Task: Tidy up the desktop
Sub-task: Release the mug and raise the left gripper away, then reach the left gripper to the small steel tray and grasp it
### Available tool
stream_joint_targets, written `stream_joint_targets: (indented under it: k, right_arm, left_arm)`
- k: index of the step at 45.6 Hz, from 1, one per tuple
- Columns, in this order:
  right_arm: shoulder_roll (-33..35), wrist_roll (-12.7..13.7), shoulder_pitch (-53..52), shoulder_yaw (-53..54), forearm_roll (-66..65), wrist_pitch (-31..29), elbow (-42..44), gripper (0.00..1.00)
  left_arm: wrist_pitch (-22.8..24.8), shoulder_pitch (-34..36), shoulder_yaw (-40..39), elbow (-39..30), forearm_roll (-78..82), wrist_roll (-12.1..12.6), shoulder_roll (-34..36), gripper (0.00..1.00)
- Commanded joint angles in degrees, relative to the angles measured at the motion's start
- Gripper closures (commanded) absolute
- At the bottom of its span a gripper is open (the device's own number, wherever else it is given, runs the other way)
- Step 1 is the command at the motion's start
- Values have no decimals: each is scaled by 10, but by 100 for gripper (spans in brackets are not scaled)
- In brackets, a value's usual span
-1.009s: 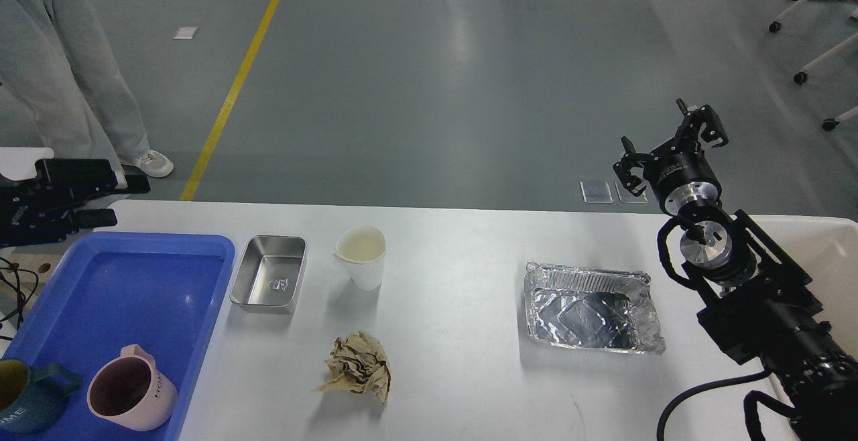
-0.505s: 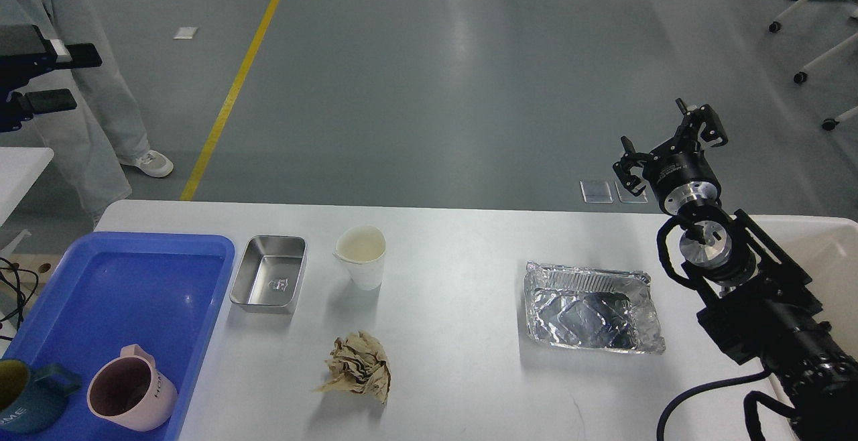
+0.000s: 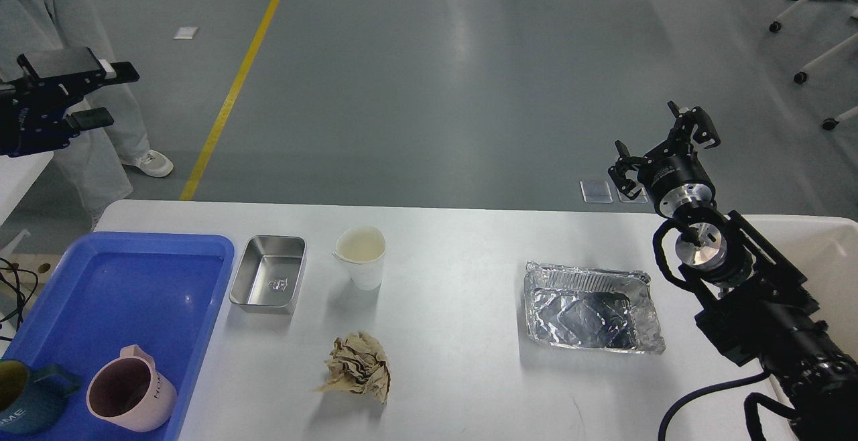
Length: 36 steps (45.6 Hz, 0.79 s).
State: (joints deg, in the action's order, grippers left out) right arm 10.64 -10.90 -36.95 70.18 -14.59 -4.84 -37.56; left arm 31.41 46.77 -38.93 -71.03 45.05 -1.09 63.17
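The left gripper (image 3: 100, 96) hangs up off the far left corner of the desktop (image 3: 462, 360), fingers spread and nothing between them, well above the blue tray (image 3: 214, 273) at the left edge. That tray looks like the place for things worth keeping: a pink mug (image 3: 127, 391) and a dark teal mug (image 3: 23, 397) stand in its near end, close together by the near left corner. Just beside the tray's right wall sits a steel dish (image 3: 268, 275), empty, likely next in line for the tray. A little further right, toward the far edge, a white paper cup (image 3: 362, 257) stands upright, and nearer the front edge a crumpled ball of brown paper (image 3: 358, 366) lies alone; both look like rubbish. Right of the middle rests a crinkled foil tray (image 3: 590, 307), also empty. Past it, the right gripper (image 3: 660, 153) is raised beyond the far edge near the right corner, fingers apart and empty, with its arm running over the white bin (image 3: 831, 246) at the right edge. The bin presumably takes the rubbish, so the foil tray, below and just left of that gripper, seems its handiest target. The desktop itself spreads beneath both grippers; neither touches it.
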Motion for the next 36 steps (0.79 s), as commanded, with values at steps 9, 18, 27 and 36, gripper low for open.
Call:
stream_joint_targets:
  k: [9, 18, 27, 36]
  right_arm:
    - [1, 0, 2, -17, -1, 3, 1, 0]
    - [1, 0, 2, -18, -1, 3, 1, 0]
    - [2, 0, 2, -22, -2, 3, 2, 0]
    - [2, 0, 3, -41, -2, 11, 1, 0]
  left_arm:
    - [-187, -29, 104, 14, 9, -7, -86, 4]
    - [-253, -84, 105, 105, 11, -58, -163, 4]
    - [-253, -106, 134, 187, 53, -108, -227, 4]
    - [-253, -121, 139, 222, 79, -120, -265, 4]
